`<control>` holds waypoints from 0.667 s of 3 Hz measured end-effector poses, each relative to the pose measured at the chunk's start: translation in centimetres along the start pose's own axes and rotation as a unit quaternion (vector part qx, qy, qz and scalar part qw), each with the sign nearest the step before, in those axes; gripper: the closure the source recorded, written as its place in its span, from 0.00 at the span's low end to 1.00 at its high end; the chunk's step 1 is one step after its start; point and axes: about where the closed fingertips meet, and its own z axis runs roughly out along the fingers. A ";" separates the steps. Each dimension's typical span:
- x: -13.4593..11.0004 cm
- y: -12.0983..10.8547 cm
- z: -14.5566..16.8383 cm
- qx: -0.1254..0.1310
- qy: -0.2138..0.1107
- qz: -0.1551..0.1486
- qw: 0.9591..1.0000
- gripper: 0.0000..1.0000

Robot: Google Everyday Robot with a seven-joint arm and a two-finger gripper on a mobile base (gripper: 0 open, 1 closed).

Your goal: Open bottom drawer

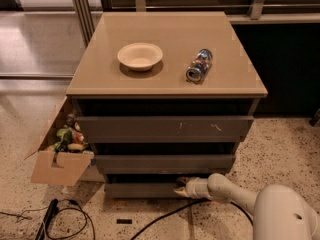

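Note:
The bottom drawer (140, 189) is the lowest of three grey-brown fronts in the cabinet, plain and flat, with a dark gap above it. My gripper (180, 186) is at the right part of that drawer's front, at its top edge, with the white arm (235, 194) reaching in from the lower right. The drawer front stands about flush with the others. The middle drawer (165, 162) and the scratched top drawer (165, 129) are above it.
On the cabinet top (165, 84) are a cream bowl (140, 56) and a can lying on its side (199, 65). A cardboard box (57, 156) of items stands at the cabinet's left. Black cables (70, 219) lie on the speckled floor in front.

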 end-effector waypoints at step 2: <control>-1.2 -0.8 -1.5 0.017 -0.004 -0.022 1.000 1.00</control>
